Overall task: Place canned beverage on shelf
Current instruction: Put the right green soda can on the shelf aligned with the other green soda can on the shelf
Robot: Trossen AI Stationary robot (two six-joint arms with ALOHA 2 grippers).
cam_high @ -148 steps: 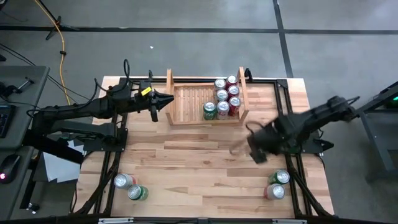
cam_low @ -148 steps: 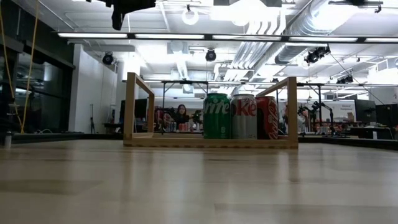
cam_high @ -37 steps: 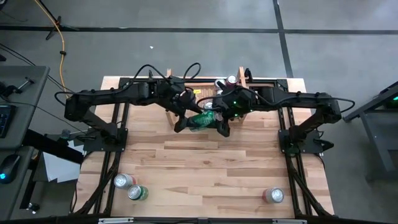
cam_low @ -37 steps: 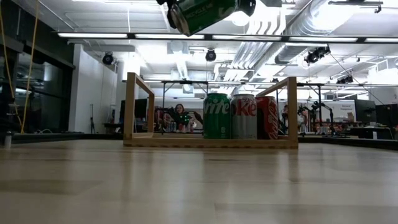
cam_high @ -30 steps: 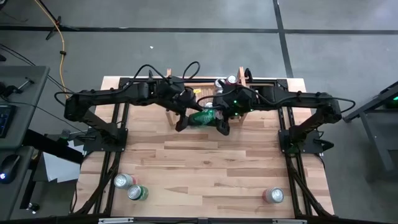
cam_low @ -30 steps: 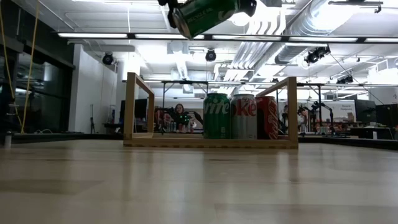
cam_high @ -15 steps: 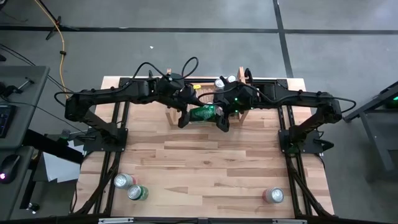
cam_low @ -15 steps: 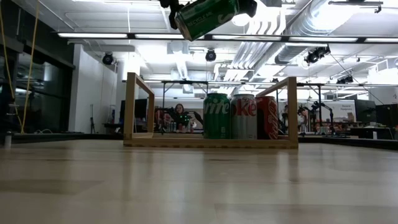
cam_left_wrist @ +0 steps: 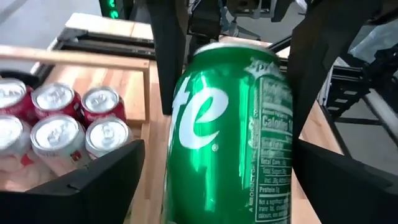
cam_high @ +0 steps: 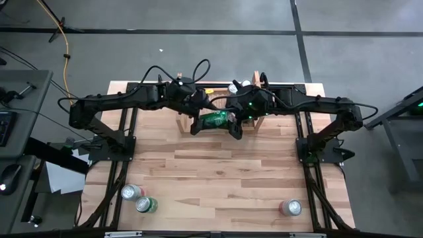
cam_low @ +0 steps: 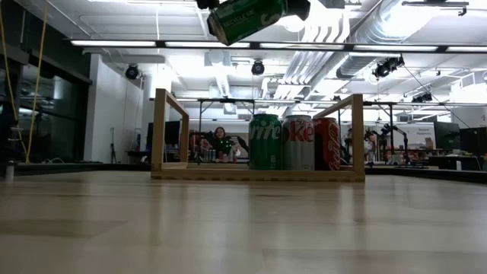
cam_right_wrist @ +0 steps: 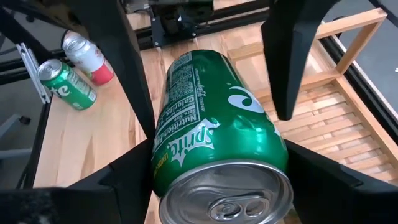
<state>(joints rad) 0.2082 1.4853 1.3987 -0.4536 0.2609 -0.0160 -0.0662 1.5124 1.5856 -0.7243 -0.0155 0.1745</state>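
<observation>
1. The fingers (cam_left_wrist: 93, 186) of the left gripper (cam_high: 198, 124) are spread wide. They sit on each side of the green can (cam_left_wrist: 227, 130), with a gap between them and it.
2. The fingers (cam_right_wrist: 323, 180) of the right gripper (cam_high: 232, 125) press on both sides of the can, so this gripper is holding it.
3. The can lies on its side, high in the air. It hangs over the front edge of the shelf (cam_low: 259, 175), near the middle of the table's back edge.
4. I think the can is being passed from one gripper to the other. It is not on the shelf yet.
5. Next, one gripper needs a firm hold by itself. Then the can must be turned upright and brought down onto the bare slats on the shelf's left side, beside the cans in the shelf (cam_low: 293, 142). It should not bump them.
6. The view from above shows both arms meeting, but they hide most of the shelf.
7. The view from table height shows how high the can hangs and the open space in the shelf.
8. The view from above shows the spare cans (cam_high: 137, 197) near the table's front left corner and one more can (cam_high: 289, 207) near the front right corner.
</observation>
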